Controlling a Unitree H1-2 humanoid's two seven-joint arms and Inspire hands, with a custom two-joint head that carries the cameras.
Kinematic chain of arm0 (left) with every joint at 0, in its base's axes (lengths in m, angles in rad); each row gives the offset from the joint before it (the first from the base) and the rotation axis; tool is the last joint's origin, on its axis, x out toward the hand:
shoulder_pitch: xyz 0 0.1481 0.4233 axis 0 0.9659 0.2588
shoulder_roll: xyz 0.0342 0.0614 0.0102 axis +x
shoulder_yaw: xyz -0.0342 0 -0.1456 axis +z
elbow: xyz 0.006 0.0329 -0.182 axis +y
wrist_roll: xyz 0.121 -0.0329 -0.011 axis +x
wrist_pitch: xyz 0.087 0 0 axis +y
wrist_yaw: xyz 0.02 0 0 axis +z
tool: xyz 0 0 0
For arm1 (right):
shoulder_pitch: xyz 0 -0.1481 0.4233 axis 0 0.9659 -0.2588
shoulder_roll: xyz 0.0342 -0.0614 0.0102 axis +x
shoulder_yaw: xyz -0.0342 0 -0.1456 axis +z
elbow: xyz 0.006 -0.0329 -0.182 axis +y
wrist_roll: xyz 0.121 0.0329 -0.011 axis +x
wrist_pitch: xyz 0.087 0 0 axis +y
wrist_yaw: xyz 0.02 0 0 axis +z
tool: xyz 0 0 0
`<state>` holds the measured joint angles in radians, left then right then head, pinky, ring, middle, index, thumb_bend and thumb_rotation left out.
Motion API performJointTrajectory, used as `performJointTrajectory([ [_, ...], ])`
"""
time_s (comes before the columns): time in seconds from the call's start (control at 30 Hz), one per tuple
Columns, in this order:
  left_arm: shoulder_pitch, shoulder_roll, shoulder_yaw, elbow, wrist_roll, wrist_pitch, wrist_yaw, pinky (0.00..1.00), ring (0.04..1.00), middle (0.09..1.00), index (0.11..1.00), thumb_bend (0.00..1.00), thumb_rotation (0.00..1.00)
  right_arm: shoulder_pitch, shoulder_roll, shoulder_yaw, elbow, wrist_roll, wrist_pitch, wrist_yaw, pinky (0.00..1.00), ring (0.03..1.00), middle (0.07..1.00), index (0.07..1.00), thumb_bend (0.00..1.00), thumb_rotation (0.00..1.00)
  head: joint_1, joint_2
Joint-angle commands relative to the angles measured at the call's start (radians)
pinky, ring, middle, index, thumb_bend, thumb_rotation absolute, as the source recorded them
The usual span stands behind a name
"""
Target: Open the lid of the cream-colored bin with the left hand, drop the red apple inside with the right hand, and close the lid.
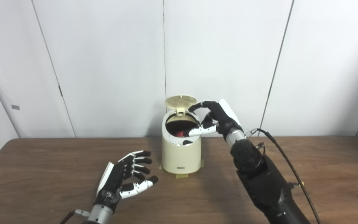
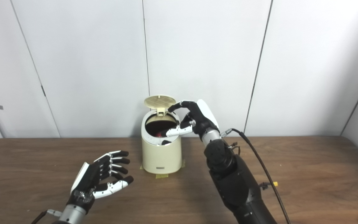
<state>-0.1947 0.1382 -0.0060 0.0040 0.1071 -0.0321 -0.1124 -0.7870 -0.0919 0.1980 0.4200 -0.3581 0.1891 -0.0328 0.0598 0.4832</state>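
Note:
The cream-colored bin [image 1: 181, 152] stands on the table near the wall. Its round lid [image 1: 181, 101] is up, tilted back on its hinge. The red apple [image 1: 180, 133] lies inside the bin, partly seen through the opening. My right hand [image 1: 216, 119] is curled over the bin's right rim, its fingers bent, its thumb at the opening and holding nothing. My left hand [image 1: 126, 179] is open and empty, low over the table to the left of the bin and apart from it.
The brown wooden table [image 1: 322, 174] runs wall to wall in view. Tape tabs [image 1: 181, 176] stick out at the bin's base. A black cable [image 1: 287, 165] trails from my right wrist over the table. White wall panels stand close behind the bin.

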Motion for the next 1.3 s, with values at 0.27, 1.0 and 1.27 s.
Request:
performJointTrajectory([
  [0.27, -0.04, 0.001, -0.002, -0.044, -0.003, -0.01, 0.012, 0.52, 0.603, 0.706, 0.76, 0.67, 0.1, 0.012, -0.002, -0.028, -0.116, 0.039, -0.055, 0.006, 0.46, 0.641, 0.756, 0.741, 0.93, 0.13, 0.001, 0.0],
  [1.0, -0.048, -0.007, 0.024, -0.043, -0.022, -0.05, 0.044, 0.63, 0.716, 0.778, 0.813, 0.7, 0.16, 0.482, -0.043, -0.3, -0.351, 0.669, -0.231, 0.251, 0.48, 0.569, 0.731, 0.75, 0.88, 0.25, -0.011, -0.002],
  [1.27, -0.182, -0.001, 0.018, -0.04, 0.028, 0.0, 0.064, 0.72, 0.855, 0.89, 0.885, 0.79, 0.32, 0.492, -0.007, -0.316, -0.333, 0.662, -0.259, 0.231, 0.48, 0.576, 0.749, 0.767, 0.84, 0.22, -0.008, -0.007],
])
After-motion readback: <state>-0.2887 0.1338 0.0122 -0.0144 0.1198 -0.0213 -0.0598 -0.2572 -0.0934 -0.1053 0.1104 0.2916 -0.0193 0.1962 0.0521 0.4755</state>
